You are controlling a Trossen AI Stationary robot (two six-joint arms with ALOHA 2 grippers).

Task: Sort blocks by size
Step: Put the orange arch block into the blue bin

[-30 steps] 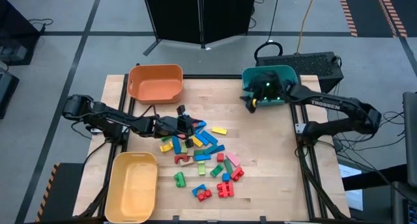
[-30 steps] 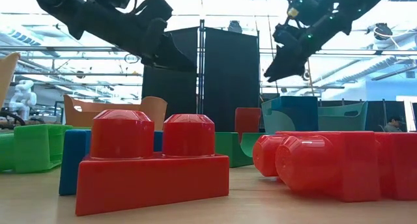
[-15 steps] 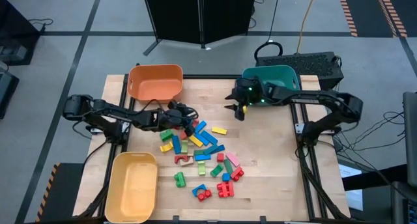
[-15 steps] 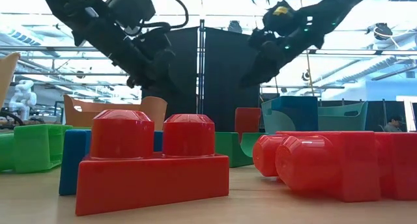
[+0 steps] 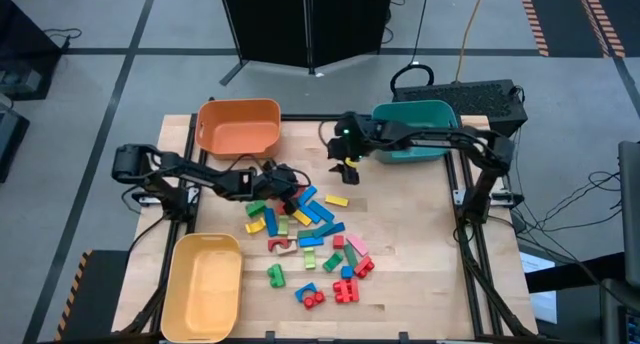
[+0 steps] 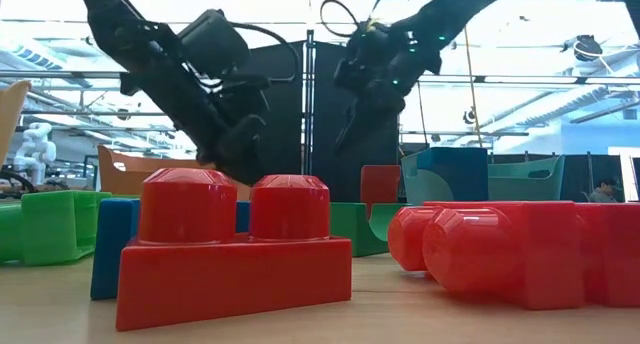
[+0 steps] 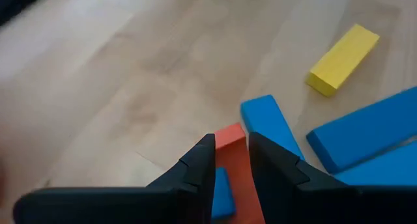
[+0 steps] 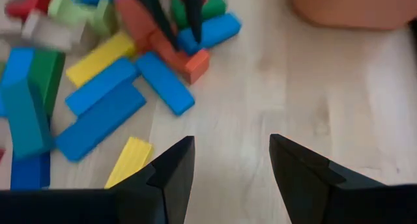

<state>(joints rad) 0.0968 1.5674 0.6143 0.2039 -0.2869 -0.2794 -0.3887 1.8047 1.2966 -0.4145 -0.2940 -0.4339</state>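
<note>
The left gripper (image 7: 229,160) has dropped to the pile's far edge, part open over a red bar (image 7: 236,168) beside the orange bin (image 5: 238,127); the right gripper (image 5: 347,164), now clear of the teal bin (image 5: 415,112), hovers open and empty toward the blocks (image 5: 305,239), so another pick is likely.

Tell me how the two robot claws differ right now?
The left claw is down in the block pile, its fingers part open around a red bar; the right claw hangs open and empty above bare table near the teal bin. The left is low at the blocks; the right is higher up. Both are dark, two-fingered.
</note>
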